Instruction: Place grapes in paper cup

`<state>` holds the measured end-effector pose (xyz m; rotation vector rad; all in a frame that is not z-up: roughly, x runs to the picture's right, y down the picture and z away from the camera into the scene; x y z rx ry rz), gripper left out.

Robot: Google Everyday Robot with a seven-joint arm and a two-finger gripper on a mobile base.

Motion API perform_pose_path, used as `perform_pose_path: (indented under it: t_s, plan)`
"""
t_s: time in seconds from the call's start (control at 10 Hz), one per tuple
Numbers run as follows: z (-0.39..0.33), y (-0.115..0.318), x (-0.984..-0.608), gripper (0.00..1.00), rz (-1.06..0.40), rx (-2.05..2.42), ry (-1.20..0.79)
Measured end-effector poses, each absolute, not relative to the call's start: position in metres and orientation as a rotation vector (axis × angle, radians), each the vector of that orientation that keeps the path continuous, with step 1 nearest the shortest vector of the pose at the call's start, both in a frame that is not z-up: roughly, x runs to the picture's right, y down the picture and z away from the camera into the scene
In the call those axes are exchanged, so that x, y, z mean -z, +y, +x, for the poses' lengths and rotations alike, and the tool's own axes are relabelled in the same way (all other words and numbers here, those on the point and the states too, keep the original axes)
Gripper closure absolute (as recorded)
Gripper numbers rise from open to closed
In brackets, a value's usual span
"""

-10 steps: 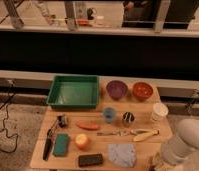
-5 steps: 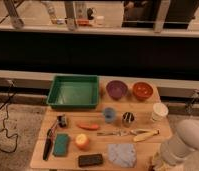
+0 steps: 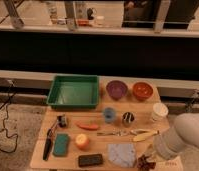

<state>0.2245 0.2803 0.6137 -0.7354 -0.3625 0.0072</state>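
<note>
Hovering over the wooden table's (image 3: 70,160) front right corner, the white arm's gripper (image 3: 150,156) is sitting clenched against the knobbly, dark reddish grapes (image 3: 143,163); any hold on them is unclear. The smooth white cylindrical paper cup (image 3: 159,111) is standing upright well behind them.

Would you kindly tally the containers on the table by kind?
Bowls: 2, purple bowl, orange bowl
Cups: 3, blue cup, dark cup, paper cup
Trays: 1, green tray
Total: 6
The gripper, shut, is by the grapes, front right.
</note>
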Motion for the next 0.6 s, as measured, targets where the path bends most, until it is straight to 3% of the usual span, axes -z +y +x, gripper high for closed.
perform_pose_path:
  t_s: [0.6]
  plan:
    - [0.224,0.187,-0.598,1.00,-0.604,0.001,-0.388]
